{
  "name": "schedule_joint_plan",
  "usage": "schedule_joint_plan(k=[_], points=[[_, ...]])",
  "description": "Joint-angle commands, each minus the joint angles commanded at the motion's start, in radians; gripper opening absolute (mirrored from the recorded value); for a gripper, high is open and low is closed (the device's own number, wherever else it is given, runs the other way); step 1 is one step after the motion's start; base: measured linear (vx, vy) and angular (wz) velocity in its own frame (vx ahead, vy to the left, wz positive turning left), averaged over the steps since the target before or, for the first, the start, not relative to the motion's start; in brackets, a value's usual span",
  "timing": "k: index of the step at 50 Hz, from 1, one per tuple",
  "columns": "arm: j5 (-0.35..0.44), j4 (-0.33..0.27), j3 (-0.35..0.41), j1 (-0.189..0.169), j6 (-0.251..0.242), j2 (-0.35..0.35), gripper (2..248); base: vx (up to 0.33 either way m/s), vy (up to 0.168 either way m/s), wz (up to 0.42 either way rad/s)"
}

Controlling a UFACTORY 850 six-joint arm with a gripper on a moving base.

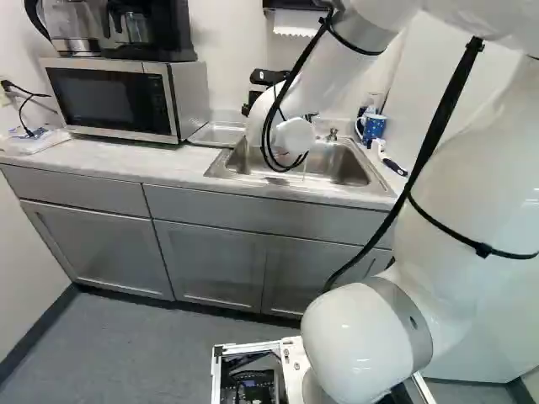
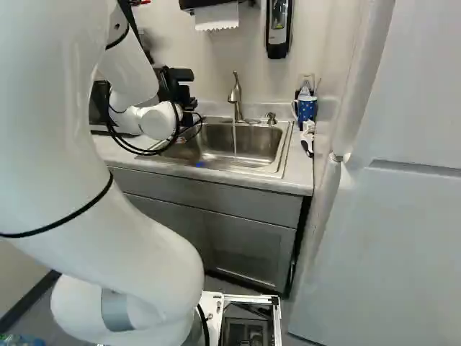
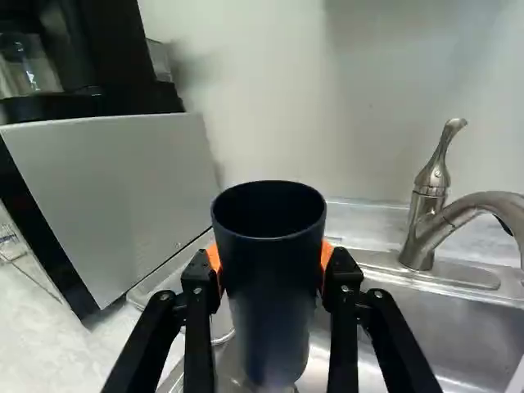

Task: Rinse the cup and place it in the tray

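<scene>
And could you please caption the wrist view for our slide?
Dark cup held in the gripper near the sink and faucet.

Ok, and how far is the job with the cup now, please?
Done: the cup is picked up. Rinsing I cannot confirm: water runs from the faucet, but the cup is away from it, and no drops show clearly.
In hand: the gripper holds the cup with its opening up.
Left: the cup must go into the tray beside the sink and be released.
</scene>
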Motion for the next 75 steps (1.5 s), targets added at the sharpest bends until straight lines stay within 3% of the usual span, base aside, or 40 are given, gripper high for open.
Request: schedule_joint_plan(k=[4, 39, 52, 75], points=[[0.0, 0.0, 0.0, 0.0, -0.034, 0.0, 125, 0.0, 0.0, 0.0], [0.0, 0.0, -0.006, 0.012, -0.034, -0.001, 125, 0.0, 0.0, 0.0], [0.0, 0.0, -0.03, 0.035, -0.034, -0.003, 125, 0.0, 0.0, 0.0], [0.0, 0.0, -0.121, 0.088, -0.034, -0.093, 125, 0.0, 0.0, 0.0]])
